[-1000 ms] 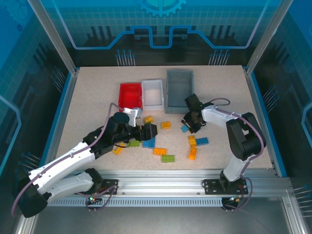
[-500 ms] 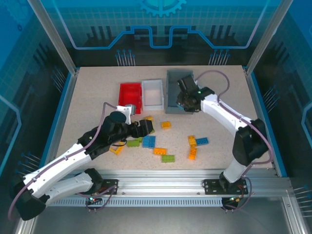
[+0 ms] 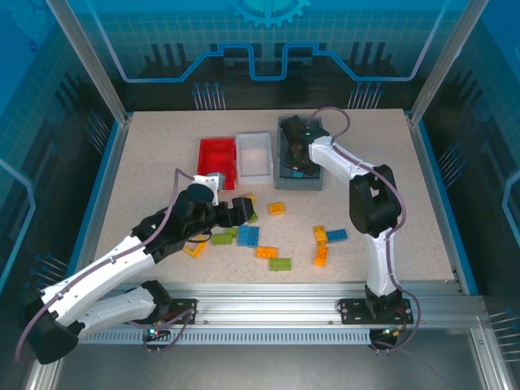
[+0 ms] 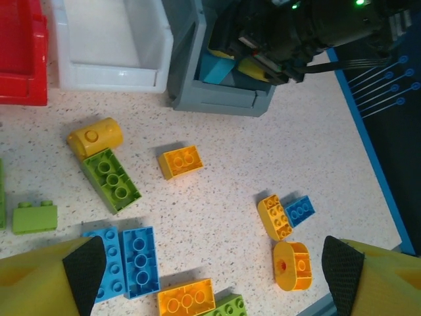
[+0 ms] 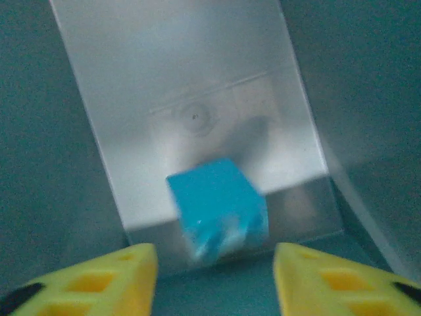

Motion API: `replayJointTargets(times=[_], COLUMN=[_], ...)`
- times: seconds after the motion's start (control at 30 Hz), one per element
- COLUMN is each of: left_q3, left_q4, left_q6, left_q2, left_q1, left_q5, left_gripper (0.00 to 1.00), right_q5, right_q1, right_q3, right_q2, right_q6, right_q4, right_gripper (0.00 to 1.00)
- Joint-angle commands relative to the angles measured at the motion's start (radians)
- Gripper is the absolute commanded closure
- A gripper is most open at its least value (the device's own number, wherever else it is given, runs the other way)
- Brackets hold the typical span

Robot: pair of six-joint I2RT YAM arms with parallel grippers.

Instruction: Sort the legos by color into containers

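My right gripper (image 5: 214,276) (image 3: 294,158) hangs open inside the grey bin (image 3: 299,182). A blurred blue lego (image 5: 218,207) sits loose just beyond its yellow fingertips, above the bin floor (image 5: 197,85). My left gripper (image 4: 214,266) (image 3: 246,210) is open above the scattered legos with nothing between its fingers. Below it lie two blue bricks (image 4: 128,260), an orange brick (image 4: 185,299), a rounded orange piece (image 4: 293,264) and an orange-and-blue pair (image 4: 275,216). The red bin (image 3: 217,156) and white bin (image 3: 254,154) stand left of the grey one.
More legos lie toward the bins: an orange brick (image 4: 180,161), a long green brick (image 4: 110,179), a yellow rounded piece (image 4: 95,136) and a small green brick (image 4: 34,217). The right arm reaches over the grey bin's right wall. Bare table lies at the right.
My right gripper lifted the blue lego off the table, carried it to the grey bin and opened over it. My left gripper drew slightly back toward the left.
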Motion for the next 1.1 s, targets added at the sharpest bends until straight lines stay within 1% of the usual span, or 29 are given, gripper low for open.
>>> replayJointTargets(times=[0.0, 0.13, 0.23, 0.3, 0.37, 0.43, 0.5, 0.53, 0.6, 0.7, 0.77, 0.8, 0.87, 0.93, 1.07], left_q3=[0.054, 0.101, 0.142, 0.142, 0.131, 0.128, 0.131, 0.136, 0.145, 0.129, 0.104, 0.093, 0.050, -0.021, -0.141], left_q4=[-0.071, -0.192, -0.323, -0.370, -0.372, -0.351, -0.322, -0.318, -0.333, -0.361, -0.408, -0.439, -0.500, -0.495, -0.518], left_q6=[-0.028, -0.066, -0.106, -0.121, -0.118, -0.098, -0.064, -0.045, -0.019, -0.013, -0.027, -0.039, -0.089, -0.142, -0.272], left_q2=[0.025, 0.059, 0.096, 0.111, 0.142, 0.176, 0.206, 0.223, 0.257, 0.292, 0.282, 0.268, 0.211, 0.147, 0.021], left_q1=[-0.003, 0.015, 0.114, 0.213, 0.340, 0.424, 0.474, 0.490, 0.512, 0.526, 0.526, 0.525, 0.527, 0.524, 0.521], left_q5=[-0.055, -0.126, -0.113, -0.073, 0.019, 0.072, 0.104, 0.103, 0.103, 0.124, 0.100, 0.066, 0.008, 0.028, 0.037], left_gripper=[0.13, 0.19, 0.20, 0.21, 0.21, 0.20, 0.20, 0.20, 0.20, 0.21, 0.23, 0.23, 0.20, 0.22, 0.27], right_q5=[0.016, 0.072, 0.125, 0.144, 0.110, 0.044, -0.061, -0.078, -0.086, -0.077, -0.084, -0.079, -0.074, -0.080, -0.161], right_q1=[0.006, 0.027, 0.058, 0.104, 0.180, 0.253, 0.313, 0.348, 0.406, 0.468, 0.501, 0.513, 0.527, 0.536, 0.552], right_q3=[0.014, -0.024, -0.076, -0.156, -0.290, -0.413, -0.524, -0.574, -0.634, -0.673, -0.698, -0.701, -0.695, -0.685, -0.675], right_q2=[-0.069, -0.179, -0.297, -0.394, -0.504, -0.581, -0.644, -0.674, -0.707, -0.724, -0.730, -0.728, -0.719, -0.711, -0.697], right_q6=[0.005, 0.012, -0.004, -0.070, -0.213, -0.329, -0.419, -0.446, -0.467, -0.437, -0.424, -0.420, -0.401, -0.391, -0.405], right_q4=[-0.047, -0.041, -0.017, 0.066, 0.245, 0.389, 0.494, 0.524, 0.530, 0.495, 0.501, 0.497, 0.480, 0.473, 0.514], right_gripper=[0.41, 0.38, 0.38, 0.37, 0.33, 0.31, 0.30, 0.30, 0.28, 0.29, 0.29, 0.29, 0.29, 0.29, 0.30])
